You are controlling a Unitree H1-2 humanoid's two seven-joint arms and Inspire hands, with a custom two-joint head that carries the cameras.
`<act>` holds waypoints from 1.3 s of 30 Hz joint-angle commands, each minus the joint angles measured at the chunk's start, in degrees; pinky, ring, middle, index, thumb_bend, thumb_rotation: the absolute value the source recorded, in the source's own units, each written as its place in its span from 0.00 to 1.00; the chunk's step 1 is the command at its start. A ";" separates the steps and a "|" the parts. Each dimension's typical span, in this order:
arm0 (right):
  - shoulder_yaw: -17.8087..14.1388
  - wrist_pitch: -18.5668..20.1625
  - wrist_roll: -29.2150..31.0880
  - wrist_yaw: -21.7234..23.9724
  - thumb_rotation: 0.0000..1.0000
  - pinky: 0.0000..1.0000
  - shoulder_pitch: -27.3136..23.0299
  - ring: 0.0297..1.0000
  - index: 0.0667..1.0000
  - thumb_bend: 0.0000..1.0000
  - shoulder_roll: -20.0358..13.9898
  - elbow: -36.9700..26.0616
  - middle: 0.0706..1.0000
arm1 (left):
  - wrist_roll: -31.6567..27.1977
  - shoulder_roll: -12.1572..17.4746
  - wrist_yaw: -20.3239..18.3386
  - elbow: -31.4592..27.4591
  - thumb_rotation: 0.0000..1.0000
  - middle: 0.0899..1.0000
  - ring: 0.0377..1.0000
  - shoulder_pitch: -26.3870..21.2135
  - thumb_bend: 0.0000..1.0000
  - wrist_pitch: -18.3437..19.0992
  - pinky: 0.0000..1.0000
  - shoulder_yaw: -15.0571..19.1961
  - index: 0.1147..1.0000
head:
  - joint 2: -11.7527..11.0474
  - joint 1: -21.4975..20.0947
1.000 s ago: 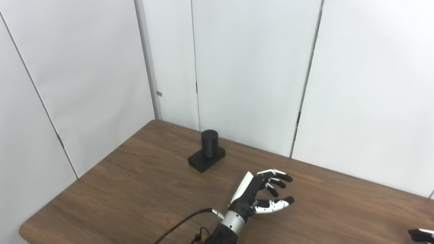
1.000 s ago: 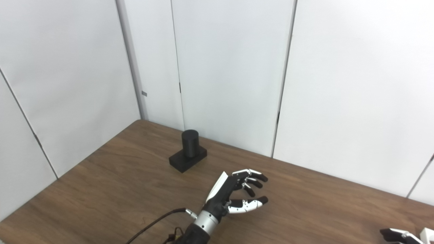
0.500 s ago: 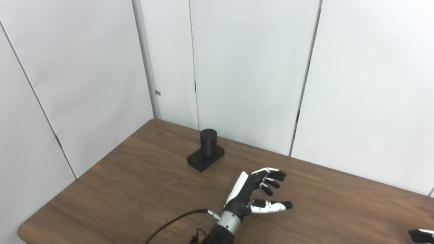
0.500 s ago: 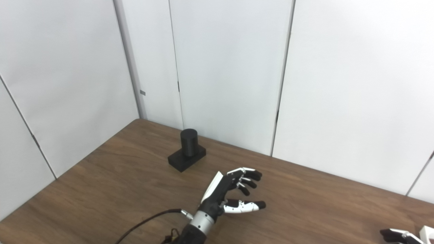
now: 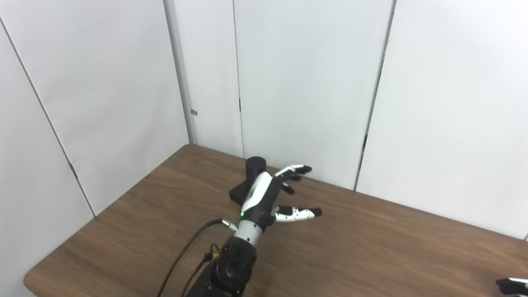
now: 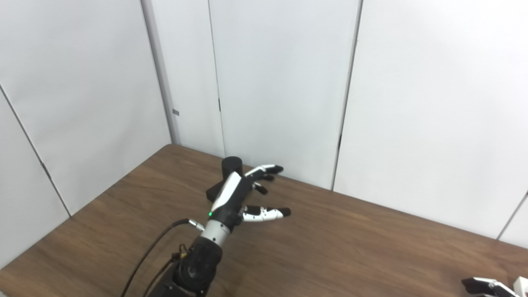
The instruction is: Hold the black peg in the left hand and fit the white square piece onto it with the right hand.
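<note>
The black peg [image 5: 254, 166], a round post on a black square base [image 5: 236, 194], stands near the table's far left corner. My left hand [image 5: 268, 196] hangs open in front of it and just to its right, fingers spread and thumb out, hiding much of the peg and base. It holds nothing. Only the dark fingertips of my right hand [image 6: 480, 284] show at the bottom right edge. A corner of the white square piece [image 6: 522, 285] peeks in beside them in the right eye view.
The brown wooden table [image 5: 371, 247] runs from the far left corner to the lower right. White wall panels [image 5: 309, 82] stand close behind its far edge. A black cable [image 5: 185, 255] trails from my left forearm.
My left hand has moved up and to the left across the table, from mid-table to right in front of the peg, now covering part of it. The right fingertips stay put.
</note>
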 commanded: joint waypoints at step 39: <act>-1.50 -3.90 1.87 0.23 0.00 0.43 -1.98 0.57 0.61 0.66 -1.65 -1.11 0.62 | 26.77 6.91 0.32 0.33 0.52 1.00 1.00 -9.15 1.00 29.58 0.96 2.76 0.87 | 1.51 0.82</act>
